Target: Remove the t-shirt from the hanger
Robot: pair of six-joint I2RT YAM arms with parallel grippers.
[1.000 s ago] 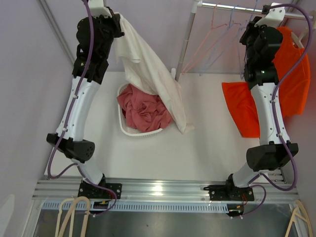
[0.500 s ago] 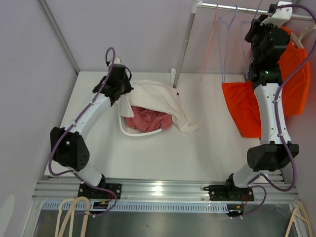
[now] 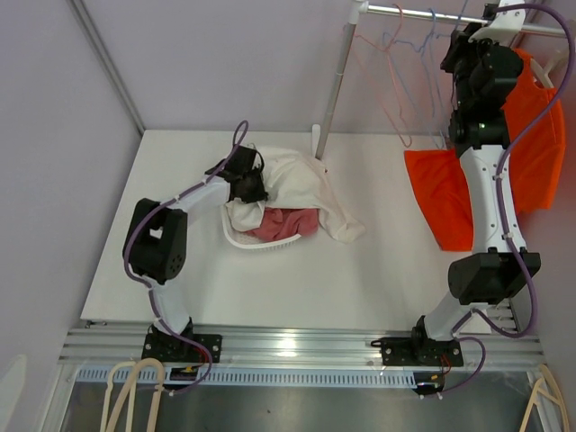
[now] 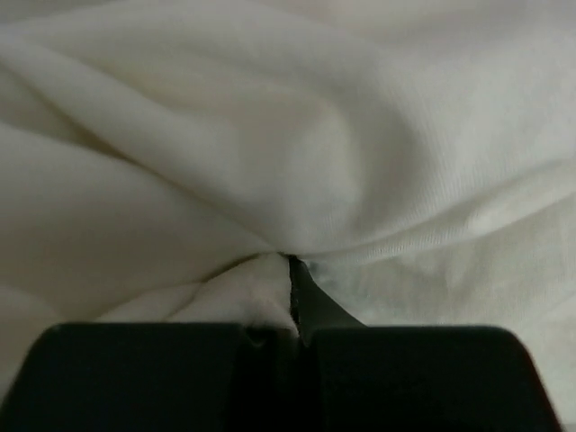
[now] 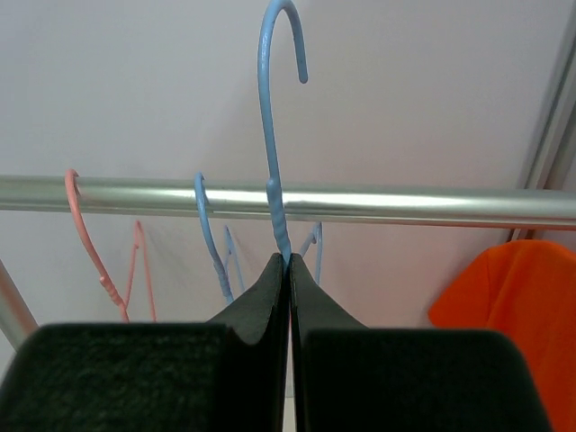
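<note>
A white t-shirt (image 3: 301, 180) lies draped over the white laundry basket (image 3: 243, 239) and spills onto the table at the right. My left gripper (image 3: 252, 184) is low over the basket, shut on a fold of the white t-shirt (image 4: 270, 180). My right gripper (image 3: 468, 40) is up at the clothes rail, shut on the neck of a blue hanger (image 5: 270, 108) whose hook stands above the rail (image 5: 378, 205). That hanger is bare.
A red garment (image 3: 283, 221) fills the basket under the white shirt. A pink hanger (image 5: 85, 238) and another blue hanger (image 5: 209, 236) hang on the rail. An orange shirt (image 3: 531, 135) hangs at the far right. The rail's upright post (image 3: 333, 85) stands behind the basket.
My left arm has swung down from high at the back left, carrying the white t-shirt onto the basket. My right gripper has stayed at the rail with the hanger.
</note>
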